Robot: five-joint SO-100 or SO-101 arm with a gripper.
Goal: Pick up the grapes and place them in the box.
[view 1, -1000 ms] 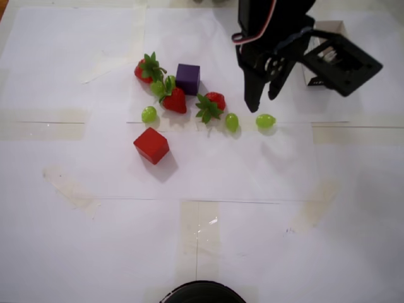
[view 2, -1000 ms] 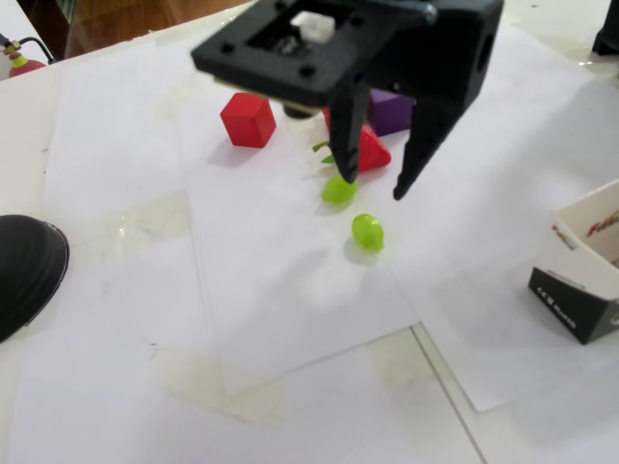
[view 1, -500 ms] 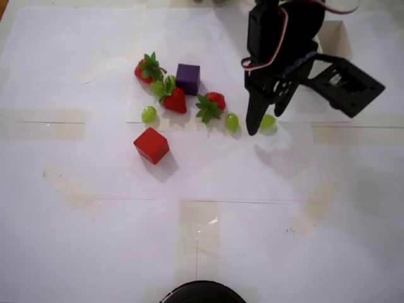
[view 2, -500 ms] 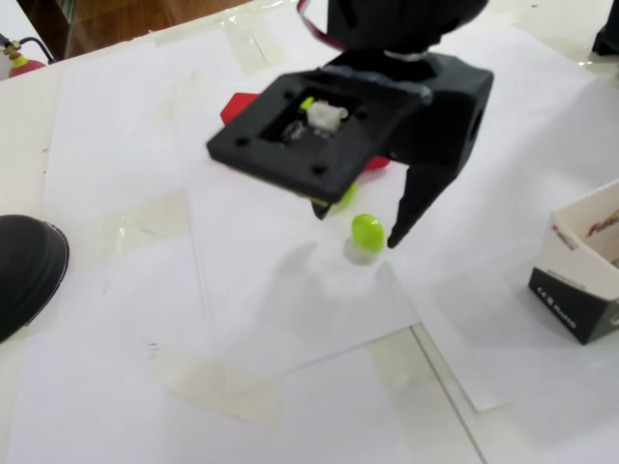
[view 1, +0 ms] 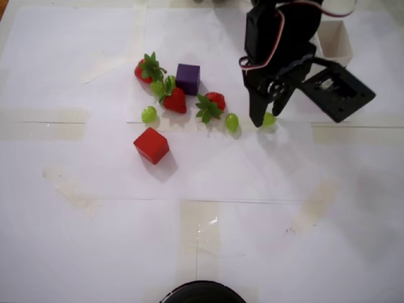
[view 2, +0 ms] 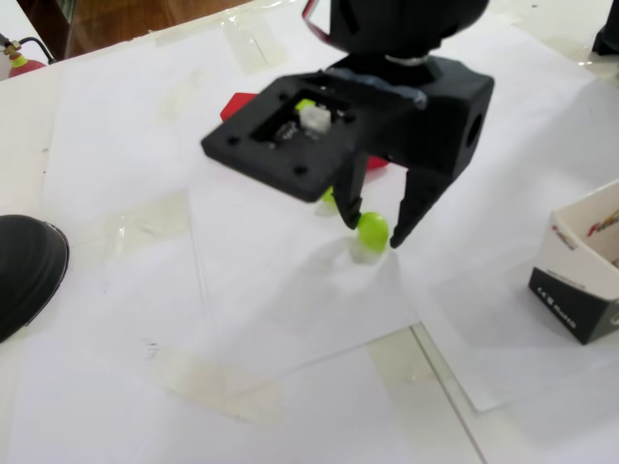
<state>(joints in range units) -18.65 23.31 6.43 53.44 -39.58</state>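
White paper sheets (view 1: 208,240), taped together, cover most of your tabletop. Your claw (view 1: 264,118) points down with one grape (view 1: 268,118) between its two fingers; in the fixed view the claw (view 2: 372,228) brackets that grape (view 2: 372,230) closely, but you cannot tell if both fingers touch it. Just to its left in the overhead view lies a second grape (view 1: 232,122), then a strawberry (view 1: 211,104), a purple cube (view 1: 188,78), two more strawberries and two more grapes, with a red cube (view 1: 151,145) below them. Nothing lies between the fingers except that grape. Up and right of the claw stands the box (view 1: 334,41), partly hidden by the arm overhead; the fixed view shows the box (view 2: 585,280) clearly, with its black base band.
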